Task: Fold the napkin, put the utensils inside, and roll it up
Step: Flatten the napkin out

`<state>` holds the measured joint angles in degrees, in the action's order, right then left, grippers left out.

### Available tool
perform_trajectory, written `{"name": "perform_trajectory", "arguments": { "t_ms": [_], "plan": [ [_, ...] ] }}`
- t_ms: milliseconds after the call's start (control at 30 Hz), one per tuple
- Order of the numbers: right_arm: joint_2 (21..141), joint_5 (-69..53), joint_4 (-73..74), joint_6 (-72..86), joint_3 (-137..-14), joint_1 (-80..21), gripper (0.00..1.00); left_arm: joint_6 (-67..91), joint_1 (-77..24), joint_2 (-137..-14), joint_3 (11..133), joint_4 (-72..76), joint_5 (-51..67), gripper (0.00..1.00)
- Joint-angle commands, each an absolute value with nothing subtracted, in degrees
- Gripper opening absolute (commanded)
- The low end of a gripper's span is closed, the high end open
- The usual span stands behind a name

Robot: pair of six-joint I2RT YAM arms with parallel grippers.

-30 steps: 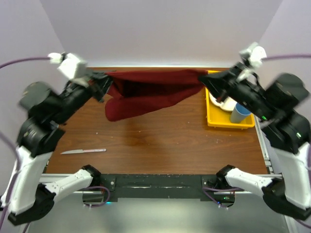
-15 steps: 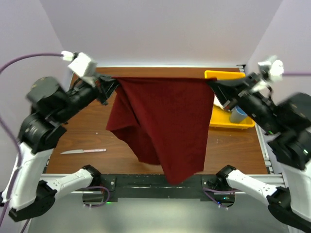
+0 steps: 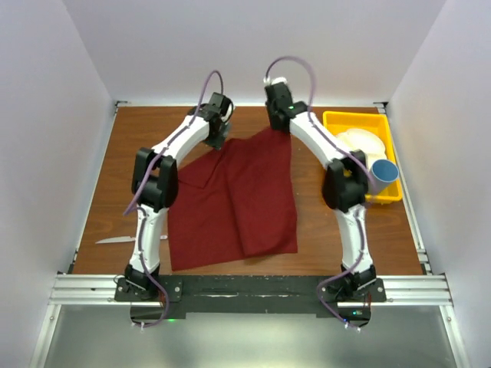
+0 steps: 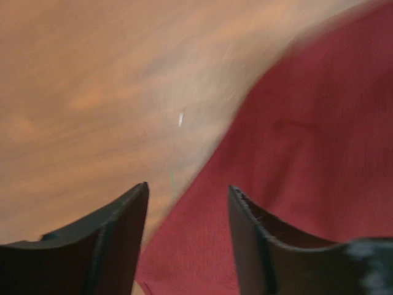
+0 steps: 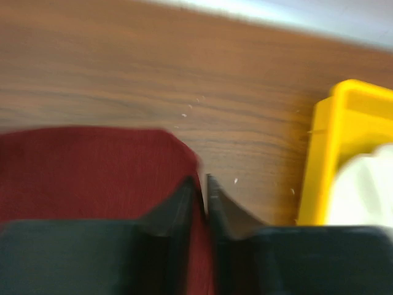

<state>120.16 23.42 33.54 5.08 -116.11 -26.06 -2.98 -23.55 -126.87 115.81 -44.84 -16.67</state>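
The dark red napkin (image 3: pixel 238 199) lies spread on the wooden table, its far edge bunched toward a corner. One utensil, a silvery knife (image 3: pixel 115 240), lies at the near left, partly behind the left arm. My left gripper (image 3: pixel 217 143) hovers at the napkin's far left corner. In the left wrist view it (image 4: pixel 187 190) is open, with the napkin (image 4: pixel 307 135) under it and nothing pinched. My right gripper (image 3: pixel 280 125) is at the far right corner. In the right wrist view its jaws (image 5: pixel 204 181) stand almost together, with the edge of the napkin (image 5: pixel 92 166) below them.
A yellow tray (image 3: pixel 337 116) at the far right holds a white plate (image 3: pixel 357 142) and a blue cup (image 3: pixel 383 172). In the right wrist view the tray (image 5: pixel 344 123) sits just right of the gripper. Both arms stretch over the table toward the back wall.
The napkin hung stretched in the air between both grippers; now it lies on the table. Both arms have come down, and the left gripper has opened.
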Motion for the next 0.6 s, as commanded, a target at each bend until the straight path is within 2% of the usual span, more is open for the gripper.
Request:
{"name": "perform_trajectory", "arguments": {
  "t_ms": [0, 33, 133, 267, 367, 467, 567],
  "plan": [
    [125.3, 25.7, 45.2, 1.1, -125.7, -24.9, 0.62, 1.1, -22.8, -113.8, 114.9, -43.1, -22.9, 0.62],
    [124.3, 24.5, 43.4, 1.6, -124.7, -25.0, 0.72, 1.2, -22.8, -108.3, 111.8, -38.5, -21.2, 0.62],
    [120.2, 18.7, 44.0, 6.4, -121.0, -25.1, 0.76, 2.0, -22.6, -99.0, 98.4, -30.3, -16.5, 0.61],
    [114.6, 13.1, 44.6, 13.7, -111.7, -25.6, 0.76, 2.9, -22.7, -92.3, 82.6, -22.7, -12.8, 0.56],
    [109.1, 6.5, 42.0, 17.5, -102.5, -26.9, 0.75, 3.2, -22.7, -90.8, 75.5, -19.0, -14.7, 0.52],
    [101.9, -2.0, 36.2, 21.1, -92.0, -27.9, 0.69, 2.9, -22.8, -91.8, 71.6, -18.6, -14.1, 0.52],
    [95.7, -4.7, 30.6, 22.9, -83.1, -30.5, 0.64, 2.2, -22.9, -92.0, 67.0, -17.3, -14.7, 0.52]
  ]
}}
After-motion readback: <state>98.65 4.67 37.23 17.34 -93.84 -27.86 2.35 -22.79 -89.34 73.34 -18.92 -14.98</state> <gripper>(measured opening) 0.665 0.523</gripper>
